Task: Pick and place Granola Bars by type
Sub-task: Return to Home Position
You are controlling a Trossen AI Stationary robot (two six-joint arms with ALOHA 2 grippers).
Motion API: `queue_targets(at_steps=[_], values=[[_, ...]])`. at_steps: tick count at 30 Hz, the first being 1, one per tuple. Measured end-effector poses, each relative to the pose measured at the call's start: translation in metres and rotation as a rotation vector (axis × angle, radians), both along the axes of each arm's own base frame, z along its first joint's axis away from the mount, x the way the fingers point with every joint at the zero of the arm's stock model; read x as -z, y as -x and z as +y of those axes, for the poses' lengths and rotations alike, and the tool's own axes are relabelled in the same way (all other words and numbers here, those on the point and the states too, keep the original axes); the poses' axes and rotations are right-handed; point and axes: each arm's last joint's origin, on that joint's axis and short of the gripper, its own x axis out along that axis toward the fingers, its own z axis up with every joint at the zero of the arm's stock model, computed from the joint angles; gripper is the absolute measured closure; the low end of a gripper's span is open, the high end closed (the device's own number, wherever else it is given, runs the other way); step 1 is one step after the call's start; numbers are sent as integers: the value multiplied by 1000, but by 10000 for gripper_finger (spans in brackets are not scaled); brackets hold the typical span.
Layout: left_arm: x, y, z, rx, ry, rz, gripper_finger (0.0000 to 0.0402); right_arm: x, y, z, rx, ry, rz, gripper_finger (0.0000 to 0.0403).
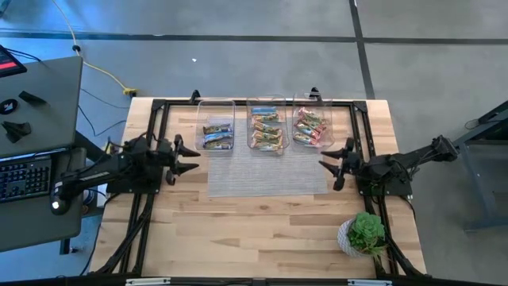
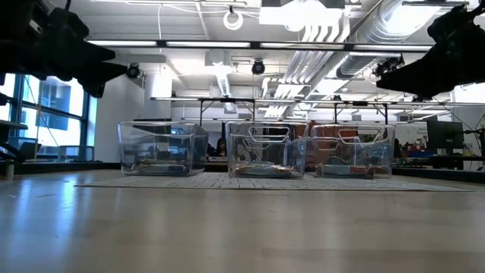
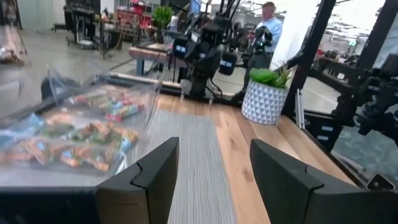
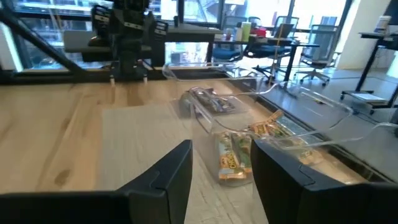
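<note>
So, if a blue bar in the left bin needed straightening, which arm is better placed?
Probably the left. The left gripper, open, sits just beside the left bin holding blue bars. The right gripper, also open, is past the other two bins.

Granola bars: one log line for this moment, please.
granola bars: in three bins | left gripper: open, empty | right gripper: open, empty
</note>
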Motion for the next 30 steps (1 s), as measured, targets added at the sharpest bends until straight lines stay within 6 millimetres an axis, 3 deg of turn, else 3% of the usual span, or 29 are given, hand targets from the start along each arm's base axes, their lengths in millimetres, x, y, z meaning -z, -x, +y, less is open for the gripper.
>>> queue_targets(at_steps=[30], values=[[8,-2,1,-6,33,22,208,3,-1,2,-86,-35,19,256]])
